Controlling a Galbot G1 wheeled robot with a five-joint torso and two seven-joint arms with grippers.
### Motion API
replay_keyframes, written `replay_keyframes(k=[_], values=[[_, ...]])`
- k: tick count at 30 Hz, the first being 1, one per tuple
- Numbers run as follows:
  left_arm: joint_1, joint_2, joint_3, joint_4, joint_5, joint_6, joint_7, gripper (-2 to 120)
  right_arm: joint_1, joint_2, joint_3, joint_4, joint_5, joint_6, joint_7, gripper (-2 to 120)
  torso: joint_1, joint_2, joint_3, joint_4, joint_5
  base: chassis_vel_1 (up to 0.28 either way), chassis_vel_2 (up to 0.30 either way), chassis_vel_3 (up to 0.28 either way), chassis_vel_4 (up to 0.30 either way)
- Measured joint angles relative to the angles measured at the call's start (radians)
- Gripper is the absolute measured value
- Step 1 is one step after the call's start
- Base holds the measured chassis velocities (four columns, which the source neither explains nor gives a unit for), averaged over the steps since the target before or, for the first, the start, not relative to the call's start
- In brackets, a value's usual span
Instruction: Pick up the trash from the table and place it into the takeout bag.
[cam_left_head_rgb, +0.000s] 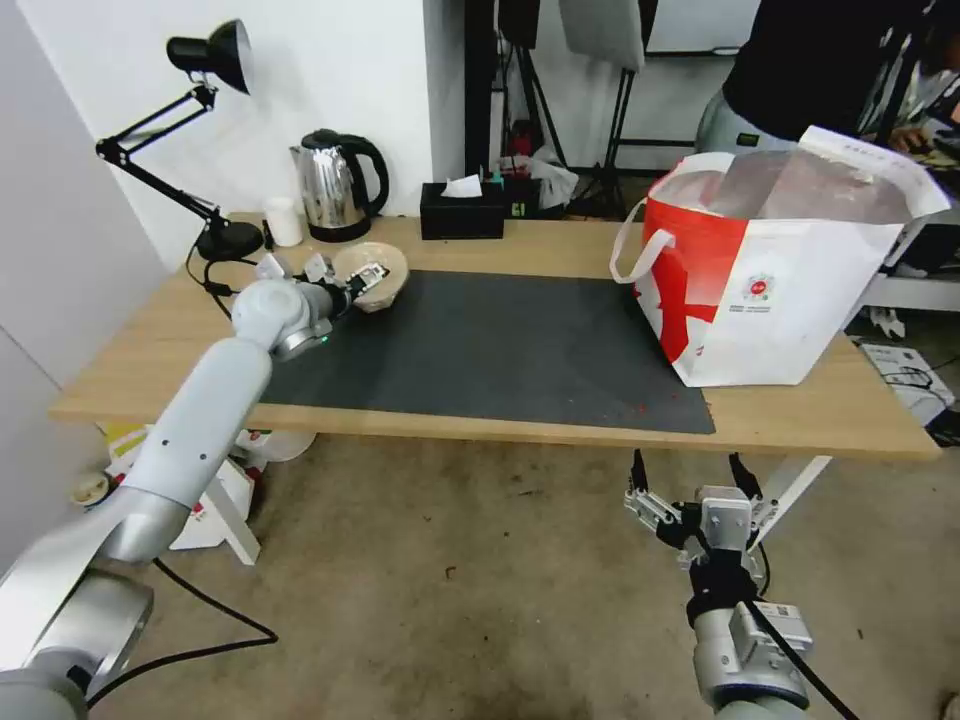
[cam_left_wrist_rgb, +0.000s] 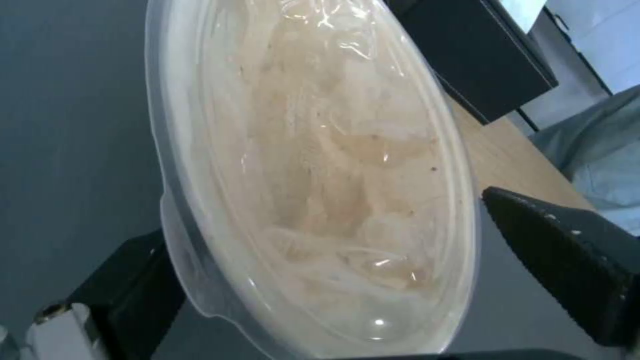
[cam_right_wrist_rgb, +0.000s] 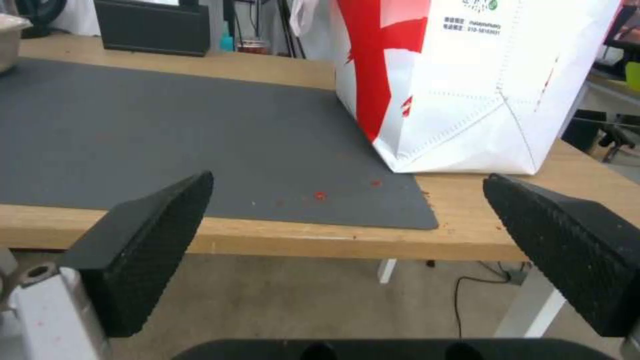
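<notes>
A beige bowl (cam_left_head_rgb: 388, 292) under a clear plastic lid stands at the back left corner of the dark mat (cam_left_head_rgb: 480, 350) on the wooden table (cam_left_head_rgb: 560, 245). My left gripper (cam_left_head_rgb: 360, 278) is at the bowl, open. In the left wrist view its black fingers (cam_left_wrist_rgb: 567, 250) stand on either side of the bowl (cam_left_wrist_rgb: 320, 175), which holds crumpled film. The white and red takeout bag (cam_left_head_rgb: 790, 290) stands open at the table's right end. My right gripper (cam_left_head_rgb: 688, 465) hangs open below the front edge; it also shows in the right wrist view (cam_right_wrist_rgb: 347, 175), before the bag (cam_right_wrist_rgb: 467, 75).
Along the back edge stand a black desk lamp (cam_left_head_rgb: 228, 240), a small white cup (cam_left_head_rgb: 284, 220), a steel kettle (cam_left_head_rgb: 335, 185) and a black tissue box (cam_left_head_rgb: 462, 210). A person stands behind the bag. White bags lie on the floor under the table's left end (cam_left_head_rgb: 210, 500).
</notes>
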Motion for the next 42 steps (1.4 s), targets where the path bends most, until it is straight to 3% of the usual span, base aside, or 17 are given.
replay_keyframes(k=[8, 10, 15, 16, 18, 20, 29, 32, 42], values=[[0.011, -0.003, -0.007, -0.001, 0.003, -0.001, 0.007, 93, 0.000, 0.000, 0.000, 0.000, 0.000, 0.000, 0.000, 100, 0.000, 0.000, 0.000, 0.0001, -0.0001, 0.000, 0.000, 0.000, 0.000], [0.015, -0.001, -0.012, -0.006, 0.003, -0.003, 0.010, 82, 0.000, 0.000, 0.000, 0.000, 0.000, 0.000, 0.000, 100, 0.000, 0.000, 0.000, 0.0000, -0.0001, 0.000, 0.000, 0.000, 0.000], [0.020, 0.006, -0.013, -0.020, 0.003, -0.005, 0.013, 69, 0.000, 0.000, 0.000, 0.000, 0.000, 0.000, 0.000, 100, 0.000, 0.000, 0.000, 0.0001, 0.0000, 0.000, 0.000, 0.000, 0.000], [0.024, 0.009, -0.014, -0.027, 0.003, -0.006, 0.013, 61, 0.000, 0.000, 0.000, 0.000, 0.000, 0.000, 0.000, 100, 0.000, 0.000, 0.000, 0.0001, -0.0001, 0.000, 0.000, 0.000, 0.000], [0.026, 0.010, -0.016, -0.031, 0.003, -0.006, 0.013, 57, 0.000, 0.000, 0.000, 0.000, 0.000, 0.000, 0.000, 100, 0.000, 0.000, 0.000, 0.0000, 0.0000, 0.000, 0.000, 0.000, 0.000], [0.034, 0.011, -0.018, -0.040, 0.003, -0.007, 0.012, 46, 0.000, 0.000, 0.000, 0.000, 0.000, 0.000, 0.000, 100, 0.000, 0.000, 0.000, -0.0001, 0.0000, 0.000, 0.000, 0.000, 0.000], [0.058, 0.022, -0.024, -0.064, 0.009, -0.026, 0.011, 17, 0.000, 0.000, 0.000, 0.000, 0.000, 0.000, 0.000, 100, 0.000, 0.000, 0.000, 0.0000, -0.0001, 0.000, 0.000, 0.000, 0.000], [0.073, 0.035, -0.030, -0.083, 0.011, -0.029, 0.011, 3, 0.000, 0.000, 0.000, 0.000, 0.000, 0.000, 0.000, 100, 0.000, 0.000, 0.000, 0.0000, 0.0000, 0.000, 0.000, 0.000, 0.000], [0.114, 0.070, -0.049, -0.139, 0.020, -0.040, 0.010, 1, 0.000, 0.000, 0.000, 0.000, 0.000, 0.000, 0.000, 100, 0.000, 0.000, 0.000, 0.0001, -0.0003, 0.000, 0.000, 0.000, 0.000]])
